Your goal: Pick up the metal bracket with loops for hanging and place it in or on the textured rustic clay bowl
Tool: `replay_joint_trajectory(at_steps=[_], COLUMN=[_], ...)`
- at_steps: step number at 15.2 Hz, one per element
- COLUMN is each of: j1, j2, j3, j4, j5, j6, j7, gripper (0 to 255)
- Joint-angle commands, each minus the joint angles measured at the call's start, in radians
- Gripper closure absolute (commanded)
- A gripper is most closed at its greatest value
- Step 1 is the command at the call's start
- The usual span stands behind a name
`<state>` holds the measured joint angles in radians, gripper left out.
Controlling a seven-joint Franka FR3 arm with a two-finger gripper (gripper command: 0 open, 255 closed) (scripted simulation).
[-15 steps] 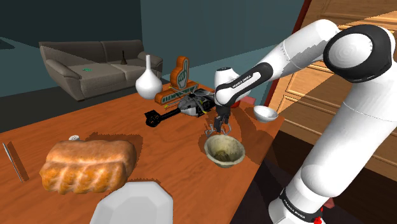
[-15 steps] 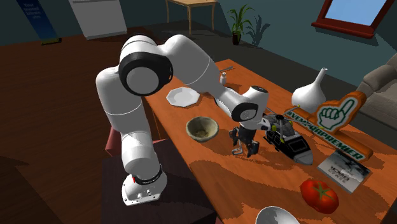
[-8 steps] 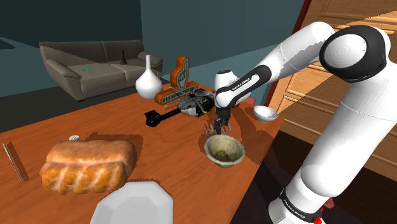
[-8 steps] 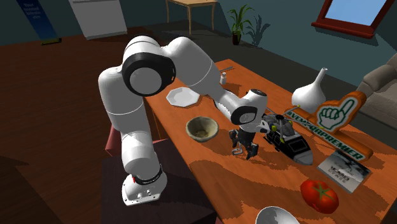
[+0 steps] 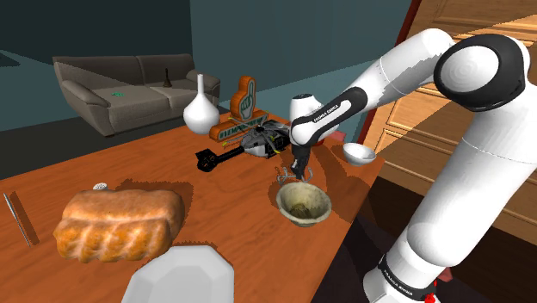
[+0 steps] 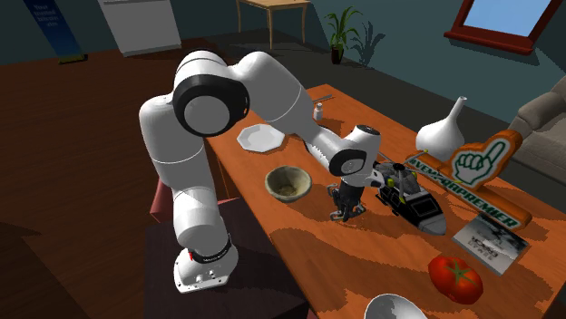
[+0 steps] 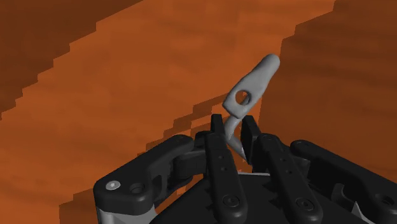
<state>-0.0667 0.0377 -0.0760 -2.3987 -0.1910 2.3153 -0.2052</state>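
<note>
Now, in the shoulder view, we see the end effector (image 5: 297, 172) low over the table (image 5: 215, 198), just beyond the clay bowl (image 5: 303, 203). Its fingers are drawn closer together than they were a second ago, when they stood spread. In the second exterior view the end effector hangs at the same spot, beside the bowl and near the foam-hand sign (image 6: 472, 168), and shows the same narrowing. We judge that the grasp has just been made, so lifting and carrying across to the bowl comes next. The sign's orange base and the booklet (image 6: 490, 237) both carry lettering, but we cannot read it surely. In the wrist view the fingers are clamped on the grey metal bracket (image 7: 249, 92), whose looped end pokes out past the fingertips. We cannot tell whether it has left the table yet.
</note>
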Motion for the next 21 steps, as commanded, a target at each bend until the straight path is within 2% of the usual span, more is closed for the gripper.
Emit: replay_joint_trajectory(at_steps=[1,4,21], j1=[-0.004,-0.004,0.001], j2=[0.004,0.007,-0.145], j3=[-0.005,-0.004,0.001], j4=[-0.003,-0.003,0.081], j5=[-0.002,-0.003,0.016], j6=[-0.001,0.002,-0.231], j7=[0.000,0.001,-0.032], gripper=[255,255,255])
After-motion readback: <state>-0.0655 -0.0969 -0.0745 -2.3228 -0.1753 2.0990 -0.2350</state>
